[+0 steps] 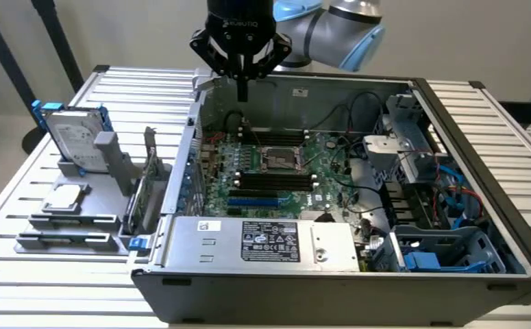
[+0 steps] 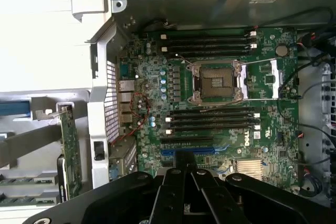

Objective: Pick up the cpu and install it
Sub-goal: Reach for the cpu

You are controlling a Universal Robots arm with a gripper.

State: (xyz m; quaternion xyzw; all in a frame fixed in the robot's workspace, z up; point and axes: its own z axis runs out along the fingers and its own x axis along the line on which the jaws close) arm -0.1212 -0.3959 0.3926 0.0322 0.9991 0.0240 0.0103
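One gripper [image 1: 243, 96] is hanging over the rear wall of the case [image 1: 338, 295], fingers pressed together and pinching nothing. In the wrist view the gripper [image 2: 185, 157] is showing as a dark closed wedge over the board [image 2: 157, 77], hiding the part of the board beneath it. One cpu [image 1: 64, 197] is lying flat on a grey stand [image 1: 108, 154] near the edge of the tabletop [image 1: 27, 274] at the exterior view's left, well apart from the gripper. One hard drive [image 1: 73, 137] is standing upright behind it in blue brackets. Two long dark sticks [image 1: 71, 221] are sitting in front of the cpu, detail hard to make out. One card [image 1: 146, 185] is standing between stand and case. One socket [image 1: 281, 159] is lying open mid-board with black slots [image 2: 210, 120] flanking it, their count unclear. One power supply [image 1: 256, 241] is covering the board's near edge.
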